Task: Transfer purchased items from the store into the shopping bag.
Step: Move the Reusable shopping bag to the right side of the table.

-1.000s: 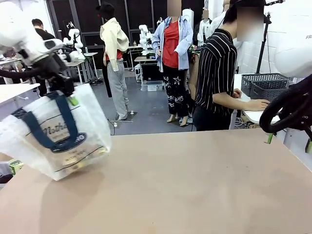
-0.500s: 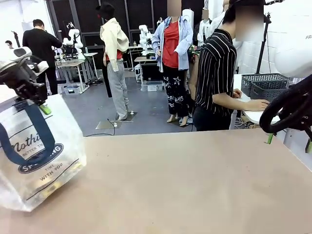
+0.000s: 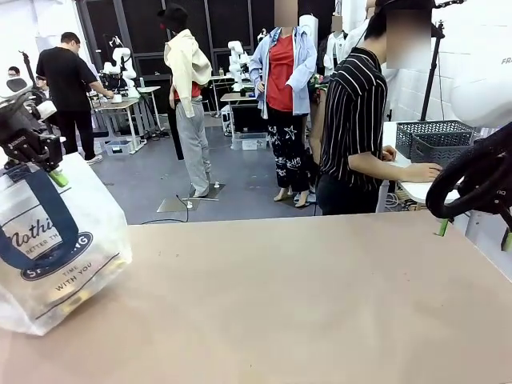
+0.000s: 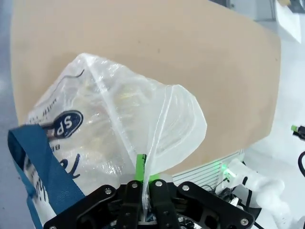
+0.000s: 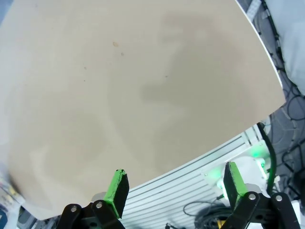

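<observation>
Carried farther toward the table's left edge, one shopping bag (image 3: pixel 56 256) hangs from the left gripper (image 3: pixel 54 176), whose jaws pinch its translucent top. One right gripper (image 5: pixel 174 183) hovers over the right edge with jaws wide and empty. One person (image 3: pixel 360 128) stands beyond the far edge beside two dark baskets (image 3: pixel 436 140). Goods inside the bag are too blurred to count.
</observation>
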Motion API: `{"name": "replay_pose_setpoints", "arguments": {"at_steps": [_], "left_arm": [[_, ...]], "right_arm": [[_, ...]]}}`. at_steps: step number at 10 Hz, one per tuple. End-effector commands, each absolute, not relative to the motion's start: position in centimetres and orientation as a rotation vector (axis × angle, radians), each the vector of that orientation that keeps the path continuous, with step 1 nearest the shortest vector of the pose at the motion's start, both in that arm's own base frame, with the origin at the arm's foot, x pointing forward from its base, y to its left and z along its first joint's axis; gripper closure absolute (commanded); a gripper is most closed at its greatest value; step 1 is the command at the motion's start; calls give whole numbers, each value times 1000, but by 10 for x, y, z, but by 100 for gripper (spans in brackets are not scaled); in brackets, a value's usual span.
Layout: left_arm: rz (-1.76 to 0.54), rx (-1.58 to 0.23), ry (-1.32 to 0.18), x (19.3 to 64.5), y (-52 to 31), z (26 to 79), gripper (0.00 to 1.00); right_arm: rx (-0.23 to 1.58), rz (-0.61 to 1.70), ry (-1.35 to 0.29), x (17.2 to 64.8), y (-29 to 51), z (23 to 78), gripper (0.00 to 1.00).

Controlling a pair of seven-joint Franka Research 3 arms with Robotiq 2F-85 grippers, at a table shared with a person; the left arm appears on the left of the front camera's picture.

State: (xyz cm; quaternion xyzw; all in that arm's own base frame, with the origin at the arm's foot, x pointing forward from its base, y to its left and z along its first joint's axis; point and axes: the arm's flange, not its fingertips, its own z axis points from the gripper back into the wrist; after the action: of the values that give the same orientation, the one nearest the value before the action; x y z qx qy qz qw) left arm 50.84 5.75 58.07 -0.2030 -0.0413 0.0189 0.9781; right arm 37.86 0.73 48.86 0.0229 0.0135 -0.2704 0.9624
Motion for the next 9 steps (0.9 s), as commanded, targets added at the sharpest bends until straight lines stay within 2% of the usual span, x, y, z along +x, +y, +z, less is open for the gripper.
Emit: {"name": "replay_pose_setpoints", "arguments": {"at_steps": [1, 3, 4, 5, 9], "left_arm": [[148, -347, -95, 498, 68, 592, 100], [253, -341, -106, 494, 81, 594, 100], [246, -350, -105, 494, 82, 592, 96], [226, -364, -104, 496, 81, 590, 79], [253, -341, -148, 497, 77, 597, 0]], "right_arm": [[25, -535, 35, 381, 5, 491, 0], [25, -535, 35, 381, 5, 491, 0], [25, -535, 35, 381, 5, 491, 0], [25, -535, 35, 381, 5, 491, 0], [25, -535, 35, 381, 5, 491, 0]]}}
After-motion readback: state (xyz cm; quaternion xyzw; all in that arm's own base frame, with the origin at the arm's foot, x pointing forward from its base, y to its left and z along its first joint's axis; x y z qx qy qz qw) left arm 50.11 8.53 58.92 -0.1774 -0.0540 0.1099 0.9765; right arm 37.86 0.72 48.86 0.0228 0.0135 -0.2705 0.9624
